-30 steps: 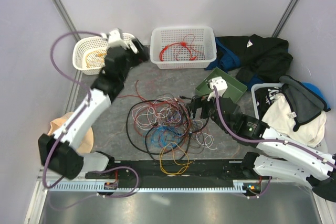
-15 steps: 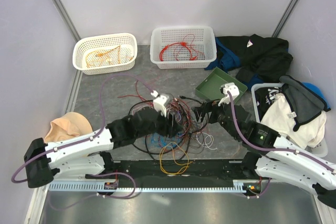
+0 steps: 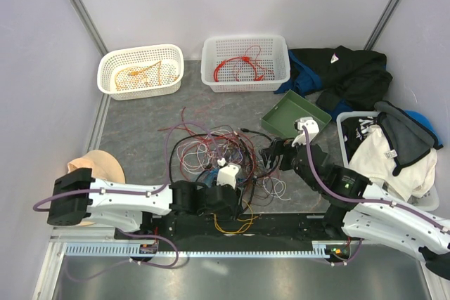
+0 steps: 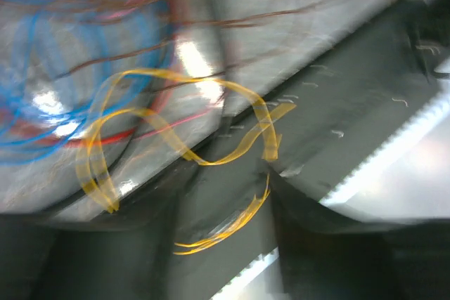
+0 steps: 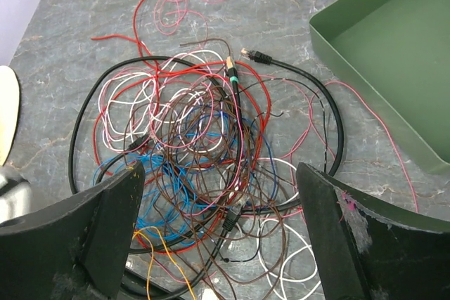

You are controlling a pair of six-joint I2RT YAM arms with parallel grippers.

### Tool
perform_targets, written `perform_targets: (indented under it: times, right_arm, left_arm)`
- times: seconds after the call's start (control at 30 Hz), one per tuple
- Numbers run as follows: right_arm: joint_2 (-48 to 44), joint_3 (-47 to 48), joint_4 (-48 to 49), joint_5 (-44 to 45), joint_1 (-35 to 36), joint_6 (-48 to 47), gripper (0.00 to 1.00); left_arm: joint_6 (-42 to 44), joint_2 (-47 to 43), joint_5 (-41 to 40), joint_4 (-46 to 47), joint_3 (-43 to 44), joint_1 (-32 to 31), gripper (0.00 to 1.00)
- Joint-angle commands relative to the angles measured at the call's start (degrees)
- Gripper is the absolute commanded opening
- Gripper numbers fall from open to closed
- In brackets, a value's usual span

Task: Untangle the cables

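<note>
The cables [image 3: 214,154] lie in one loose tangle on the grey table: red, white, pink, brown and blue wires inside a thicker black loop. The right wrist view shows the same cables [image 5: 211,138], with small black plugs. A yellow wire [image 4: 211,156] trails off the tangle's near edge onto the black strip. My left gripper [image 3: 235,206] hangs low over that yellow wire [image 3: 235,223]. Its view is blurred, with dark fingers [image 4: 105,258] on both sides of the wire. My right gripper [image 5: 218,244] is open above the tangle's right side, holding nothing. From above it [image 3: 271,154] sits beside the pile.
At the back stand a white basket [image 3: 140,50] holding orange wires and a second white basket [image 3: 246,83] holding a red wire. A green tray [image 3: 299,114] lies right of the tangle, with piled clothes [image 3: 351,68] beyond. A beige object [image 3: 105,166] sits at the left.
My left arm swung back from the far-left basket, crossed the tangle and dropped to its near edge, its jaws narrowing. My right gripper shifted slightly and stayed open.
</note>
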Motion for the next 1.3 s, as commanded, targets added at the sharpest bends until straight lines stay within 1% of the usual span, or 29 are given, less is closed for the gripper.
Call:
perform_targets:
  times: [0.0, 0.03, 0.07, 0.13, 0.23, 0.27, 0.3, 0.33, 0.37, 0.4, 0.43, 0.47, 0.53, 0.73, 0.8, 0.83, 0.87, 0.9, 0.93, 1.0, 1.03, 1.07, 1.2, 1.27]
  right_arm:
    - [0.77, 0.01, 1.25, -0.63, 0.20, 1.73, 0.96]
    - [0.78, -0.08, 1.25, -0.90, 0.20, 2.16, 0.96]
    - [0.60, -0.25, 1.17, -0.90, 0.20, 2.34, 0.96]
    - [-0.27, -0.96, 1.17, -0.99, 0.20, 2.95, 0.96]
    - [-1.07, -1.92, 1.52, -1.25, 0.20, 3.92, 0.96]
    - [-1.16, -2.19, 1.52, -1.34, 0.20, 4.36, 0.96]
    - [-1.07, -2.62, 1.69, -1.25, 0.20, 4.54, 0.96]
    - [-1.16, -2.89, 1.87, -1.43, 0.20, 4.71, 0.95]
    - [-1.16, -3.07, 2.04, -1.60, 0.20, 5.06, 0.95]
    - [-1.16, -3.50, 2.22, -1.60, 0.20, 5.24, 0.95]
    - [-1.25, -3.68, 2.31, -1.78, 0.20, 5.33, 0.95]
    - [-1.25, -3.94, 2.48, -1.95, 0.20, 5.50, 0.95]
    - [-1.25, -4.39, 2.57, -2.30, 0.20, 5.94, 0.95]
    - [-1.86, -5.62, 2.84, -2.92, 0.20, 7.00, 0.95]
    - [-2.12, -5.97, 3.01, -2.84, 0.20, 7.00, 0.95]
    - [-2.13, -5.97, 3.01, -2.83, 0.20, 6.91, 0.95]
    - [-2.04, -5.79, 3.19, -2.92, 0.20, 6.83, 0.95]
    - [-1.86, -5.79, 3.19, -2.75, 0.20, 6.82, 0.95]
    - [-1.77, -5.71, 3.19, -2.75, 0.20, 6.65, 0.95]
    - [-1.69, -5.53, 3.27, -2.57, 0.11, 6.47, 0.95]
    - [-1.69, -5.53, 3.45, -2.48, 0.20, 6.30, 0.95]
    - [-1.60, -5.53, 3.45, -2.57, 0.20, 6.38, 0.95]
    - [-1.86, -5.79, 3.45, -2.48, 0.20, 6.38, 0.95]
    - [-2.47, -5.71, 3.28, -2.57, 0.20, 6.30, 0.95]
  left_arm:
    - [-15.19, -4.16, -10.93, -5.38, 0.87, -0.28, 0.99]
    - [-18.51, -5.39, -11.55, -5.12, -0.35, -0.28, 1.00]
    - [-20.37, -7.66, -12.77, -4.68, -0.97, -0.28, 1.00]
    - [-23.19, -8.74, -13.05, -2.41, -2.98, -0.28, 1.00]
    - [-27.50, -6.29, -12.53, -1.52, -4.14, -0.28, 0.99]
    - [-28.55, -5.06, -11.39, -1.43, -4.05, -0.19, 0.98]
    - [-29.96, -2.26, -10.77, -1.43, -3.70, -0.28, 0.89]
    - [-30.41, -1.11, -10.33, -1.51, -2.66, -0.28, 0.84]
    - [-30.85, 0.21, -9.63, -1.60, -2.21, -0.28, 0.77]
    - [-32.85, 2.05, -9.45, -1.78, -1.68, -0.28, 0.59]
    - [-34.18, 3.11, -9.36, -2.13, -1.07, -0.19, 0.54]
    - [-35.23, 3.82, -8.84, -2.57, -0.72, -0.28, 0.52]
    - [-36.91, 6.19, -8.39, -2.66, 0.16, -0.28, 0.52]
    - [-42.27, 10.06, -7.43, -2.13, -0.89, -0.28, 0.60]
    - [-42.54, 10.51, -7.60, -1.08, -1.41, -0.19, 0.59]
    - [-42.45, 10.77, -7.69, -0.81, -1.50, -0.10, 0.56]
    - [-42.28, 11.21, -7.60, -0.73, -1.50, 0.07, 0.48]
    - [-42.01, 11.47, -7.60, -0.55, -1.33, 0.08, 0.43]
    - [-41.75, 11.82, -7.60, -0.55, -1.15, 0.16, 0.32]
    - [-41.13, 12.18, -7.78, -0.46, -0.89, 0.16, 0.17]
    - [-40.87, 12.18, -7.86, -0.46, -0.71, 0.25, 0.04]
    - [-40.35, 12.26, -7.86, -0.46, -0.54, 0.34, 0.02]
    - [-38.33, 9.99, -8.65, -0.98, -0.10, 0.25, 0.02]
    - [-33.59, 7.45, -9.97, -3.87, 2.26, 0.08, 0.02]
